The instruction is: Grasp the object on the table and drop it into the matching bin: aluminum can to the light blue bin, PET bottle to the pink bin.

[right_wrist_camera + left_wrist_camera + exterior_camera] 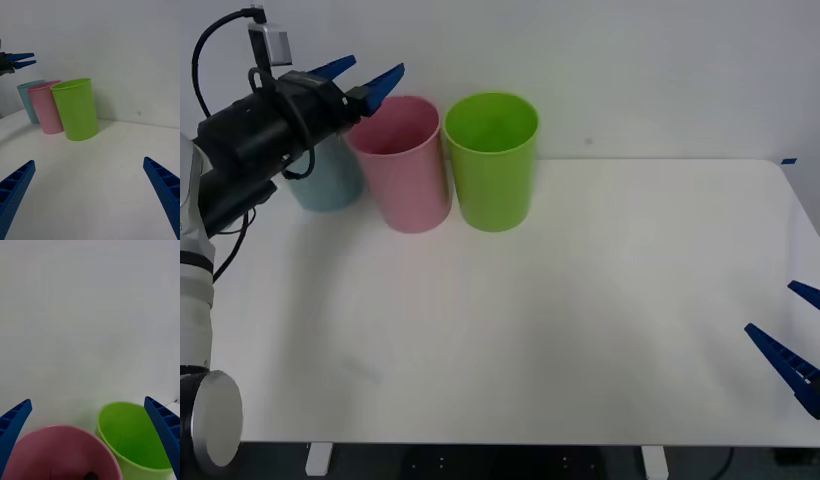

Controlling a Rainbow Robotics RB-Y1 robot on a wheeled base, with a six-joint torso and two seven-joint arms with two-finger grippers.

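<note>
Bins stand in a row at the upper left of the front view, on the far side of the white table: the light blue bin farthest left, the pink bin in the middle and a green bin to its right. The pink and green bins stand just beside each other, and the light blue bin is partly hidden behind the left arm. A plain pale wall rises behind them.

The left gripper hangs above the near-left rim of the pink bin, its blue ribbed fingers spread apart and holding nothing. In the left wrist view the pink bin opens directly below, with the green bin next to it. A small dark shape, apparently the black cap of the PET bottle, shows deep inside the pink bin; too little of it is visible to describe further. The green bin's inside looks bare as far as it can be seen.

The right gripper sits at the lower right edge of the front view, well above the table's right side, well apart from the bins, its fingers wide apart and empty.
</note>
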